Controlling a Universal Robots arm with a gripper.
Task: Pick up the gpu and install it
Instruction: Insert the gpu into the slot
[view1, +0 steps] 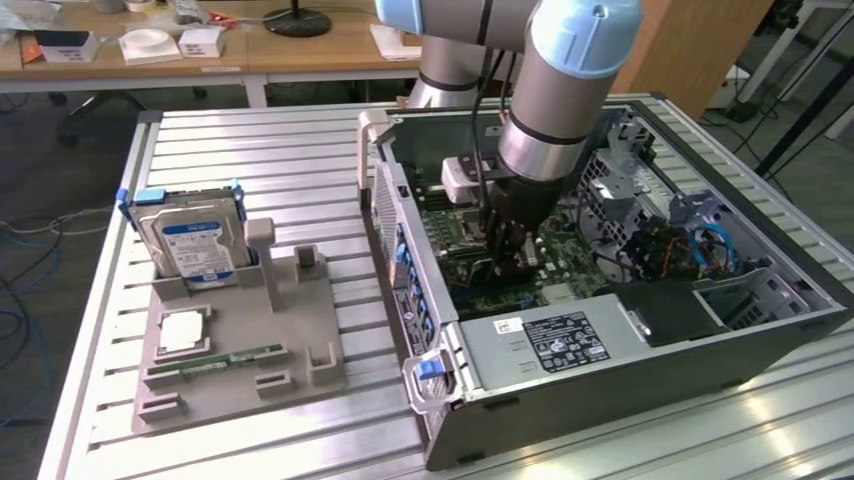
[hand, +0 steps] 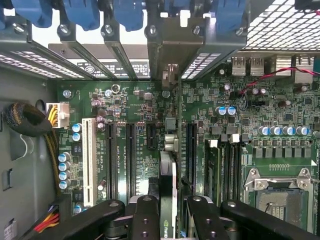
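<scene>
In the wrist view the gpu stands edge-on between my two black fingers, and the gripper is shut on it. The card runs over the green motherboard between two black expansion slots, and its metal bracket end reaches the row of rear slot openings. I cannot tell whether the card is seated in a slot. In the exterior view the gripper is lowered deep into the open computer case, over the motherboard, and the card is mostly hidden behind the fingers.
A grey fixture on the exterior view's left holds the upright silver hard drive, a memory stick and a processor chip. The power supply and case walls surround the gripper. A CPU socket, white slot and cable bundle lie nearby.
</scene>
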